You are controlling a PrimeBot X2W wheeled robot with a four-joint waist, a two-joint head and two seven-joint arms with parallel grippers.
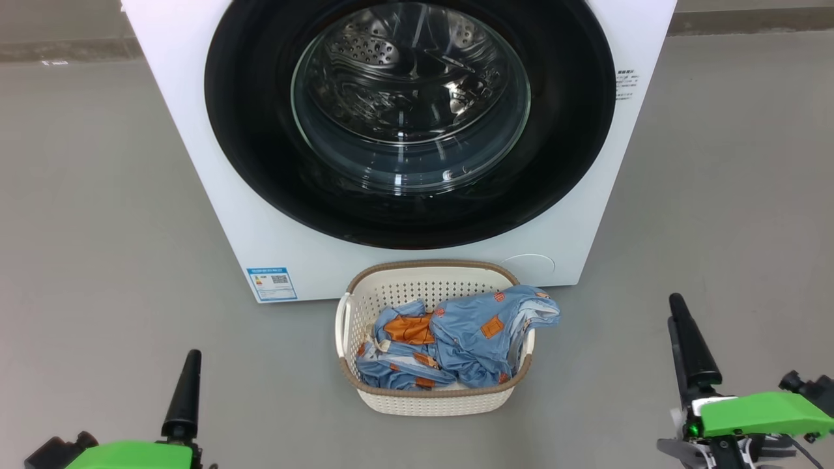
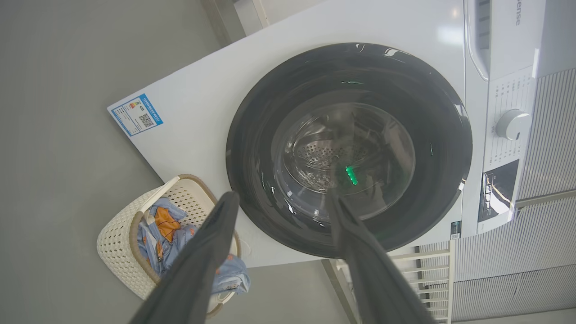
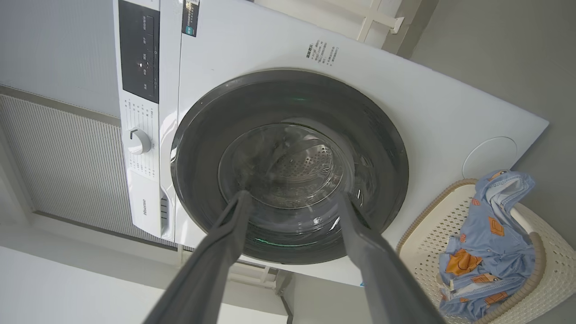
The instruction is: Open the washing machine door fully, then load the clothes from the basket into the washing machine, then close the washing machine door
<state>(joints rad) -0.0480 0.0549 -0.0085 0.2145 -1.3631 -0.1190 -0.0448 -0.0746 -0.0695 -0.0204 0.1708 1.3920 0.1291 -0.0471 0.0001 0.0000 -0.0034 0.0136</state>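
Ok so, biggest thing first: the washing machine (image 1: pixel 189 163) sits on the grey floor (image 1: pixel 85 228) square in front of me. Its top is cut off in my head view. The washing machine door (image 1: pixel 410 117) looks shut flush against the front, so step one isn't done yet, I reckon. I can see the steel drum through the glass, and it looks empty, but the reflections make that hard to call. I honestly can't make out a handle or the hinge on that black ring, so I'm not sure which edge to pull.

The basket (image 1: pixel 423 398) is parked on the floor right at the foot of the machine, under the door. Handy for loading, though I'd guess the door swings clear above it. I can't tell if it touches the front panel.

The clothes (image 1: pixel 456 339) are bunched inside, with one blue piece flopped over the right rim. What's underneath is hidden, and I can't pick out any beige cloth.

My left gripper (image 2: pixel 282 198) and right gripper (image 3: pixel 294 198) both have their fingers spread wide with nothing in them. They hang well back from the door and point at it.
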